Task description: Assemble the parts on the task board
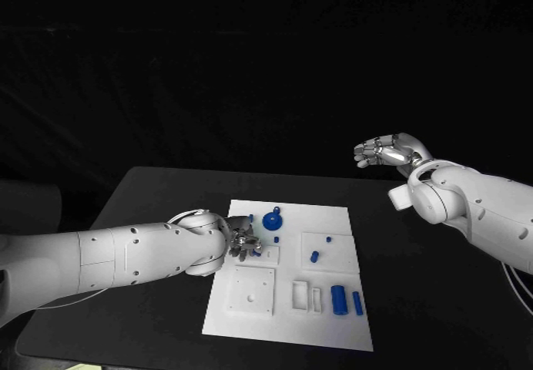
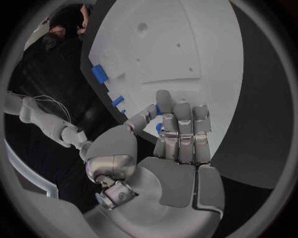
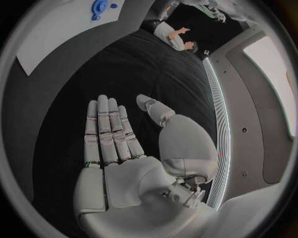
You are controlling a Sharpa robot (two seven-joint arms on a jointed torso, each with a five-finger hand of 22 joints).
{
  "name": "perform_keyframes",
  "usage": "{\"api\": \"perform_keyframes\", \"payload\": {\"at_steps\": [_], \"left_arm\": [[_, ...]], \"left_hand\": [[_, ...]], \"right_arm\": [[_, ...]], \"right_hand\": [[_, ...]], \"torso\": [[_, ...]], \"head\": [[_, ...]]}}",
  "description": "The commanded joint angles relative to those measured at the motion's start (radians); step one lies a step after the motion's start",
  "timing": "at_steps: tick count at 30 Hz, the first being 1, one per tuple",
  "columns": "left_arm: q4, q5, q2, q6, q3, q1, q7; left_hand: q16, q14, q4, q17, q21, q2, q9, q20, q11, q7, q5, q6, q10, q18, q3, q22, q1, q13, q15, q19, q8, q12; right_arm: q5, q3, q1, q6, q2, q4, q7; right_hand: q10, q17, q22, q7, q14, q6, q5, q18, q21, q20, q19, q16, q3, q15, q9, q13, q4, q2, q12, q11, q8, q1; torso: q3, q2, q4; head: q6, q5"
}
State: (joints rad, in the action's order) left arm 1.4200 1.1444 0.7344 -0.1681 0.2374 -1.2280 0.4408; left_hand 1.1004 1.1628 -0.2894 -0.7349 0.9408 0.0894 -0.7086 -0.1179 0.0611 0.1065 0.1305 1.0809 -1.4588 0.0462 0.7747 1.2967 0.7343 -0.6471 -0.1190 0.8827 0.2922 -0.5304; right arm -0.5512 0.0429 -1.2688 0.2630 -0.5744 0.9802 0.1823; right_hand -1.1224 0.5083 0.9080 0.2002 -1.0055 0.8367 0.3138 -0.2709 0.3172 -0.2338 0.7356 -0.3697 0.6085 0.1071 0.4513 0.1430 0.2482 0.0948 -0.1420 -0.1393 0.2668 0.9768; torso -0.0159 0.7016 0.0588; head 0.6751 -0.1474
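Head camera looks down; wrist cameras sit behind hands; all share task board [image 1: 291, 271].

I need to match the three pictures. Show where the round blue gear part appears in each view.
Head view: the gear sits near the board's far edge, just beyond the left hand.
Left wrist view: I cannot pick it out; blue shows by the fingers, too hidden to name.
Right wrist view: the gear lies on the board beyond the open right hand.
Shared landmark: the white board.

A white board [image 1: 333, 324] carrying small blue parts [image 1: 339, 299] lies on a black surface [image 1: 145, 200], flanked by white arms [image 1: 111, 258] with silver hands [image 1: 383, 150].
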Motion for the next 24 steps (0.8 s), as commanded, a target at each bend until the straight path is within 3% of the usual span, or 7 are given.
{"api": "perform_keyframes", "payload": {"at_steps": [1, 8, 21, 24], "left_arm": [[-0.003, 0.004, -0.005, -0.009, 0.000, 0.006, -0.014], [-0.013, 0.004, -0.010, -0.010, 0.000, 0.016, -0.016], [-0.019, 0.003, -0.012, 0.008, -0.001, 0.017, -0.016], [-0.017, 0.000, -0.012, 0.016, -0.001, 0.017, -0.017]], "left_hand": [[0.004, -0.001, 0.000, 0.002, 0.004, -0.001, -0.001, -0.100, 0.005, -0.066, -0.001, 0.071, 0.012, -0.011, 0.004, -0.001, 0.010, 0.002, -0.005, -0.008, -0.004, -0.006], [0.005, -0.001, 0.000, 0.002, 0.005, -0.002, -0.001, -0.101, 0.006, -0.066, 0.000, 0.072, 0.011, -0.011, 0.004, -0.002, 0.011, 0.002, -0.005, -0.007, -0.004, -0.007], [0.006, -0.001, 0.000, 0.002, 0.006, -0.002, 0.000, -0.101, 0.006, -0.067, 0.000, 0.073, 0.011, -0.011, 0.005, -0.002, 0.012, 0.002, -0.005, -0.007, -0.005, -0.007], [0.012, 0.002, -0.002, 0.002, 0.009, -0.008, 0.001, -0.101, 0.007, -0.068, 0.022, 0.081, 0.007, -0.011, 0.005, -0.004, 0.016, 0.001, -0.006, -0.006, -0.006, -0.014]], "right_arm": [[-0.007, 0.001, 0.001, -0.015, 0.000, 0.002, 0.006], [-0.007, 0.001, 0.001, -0.015, -0.002, 0.004, 0.007], [-0.007, 0.001, 0.002, -0.019, -0.003, 0.006, 0.004], [-0.007, 0.001, 0.003, -0.019, -0.003, 0.006, 0.003]], "right_hand": [[-0.002, -0.001, -0.001, -0.001, -0.003, -0.006, 0.007, 0.009, -0.006, -0.002, -0.006, 0.005, -0.006, 0.007, -0.002, -0.001, 0.000, 0.000, 0.007, -0.002, 0.004, -0.009], [-0.002, -0.001, -0.001, -0.001, -0.003, -0.006, 0.007, 0.009, -0.006, -0.002, -0.006, 0.006, -0.007, 0.007, -0.002, -0.002, 0.000, 0.000, 0.008, -0.002, 0.004, -0.009], [-0.003, -0.001, -0.001, -0.001, -0.003, -0.006, 0.008, 0.009, -0.006, -0.002, -0.006, 0.006, -0.007, 0.007, -0.002, -0.002, -0.001, 0.000, 0.008, -0.002, 0.004, -0.009], [-0.003, -0.001, -0.001, -0.001, -0.003, -0.006, 0.008, 0.009, -0.006, -0.002, -0.006, 0.006, -0.007, 0.007, -0.002, -0.002, -0.001, 0.000, 0.008, -0.002, 0.004, -0.009]], "torso": [[-0.0001, 0.000, 0.0006], [-0.0006, 0.000, 0.0016], [0.0000, 0.000, 0.0006], [-0.0003, 0.000, 0.0005]], "head": [[0.000, -0.001], [-0.001, 0.001], [0.000, 0.006], [0.001, 0.006]]}}
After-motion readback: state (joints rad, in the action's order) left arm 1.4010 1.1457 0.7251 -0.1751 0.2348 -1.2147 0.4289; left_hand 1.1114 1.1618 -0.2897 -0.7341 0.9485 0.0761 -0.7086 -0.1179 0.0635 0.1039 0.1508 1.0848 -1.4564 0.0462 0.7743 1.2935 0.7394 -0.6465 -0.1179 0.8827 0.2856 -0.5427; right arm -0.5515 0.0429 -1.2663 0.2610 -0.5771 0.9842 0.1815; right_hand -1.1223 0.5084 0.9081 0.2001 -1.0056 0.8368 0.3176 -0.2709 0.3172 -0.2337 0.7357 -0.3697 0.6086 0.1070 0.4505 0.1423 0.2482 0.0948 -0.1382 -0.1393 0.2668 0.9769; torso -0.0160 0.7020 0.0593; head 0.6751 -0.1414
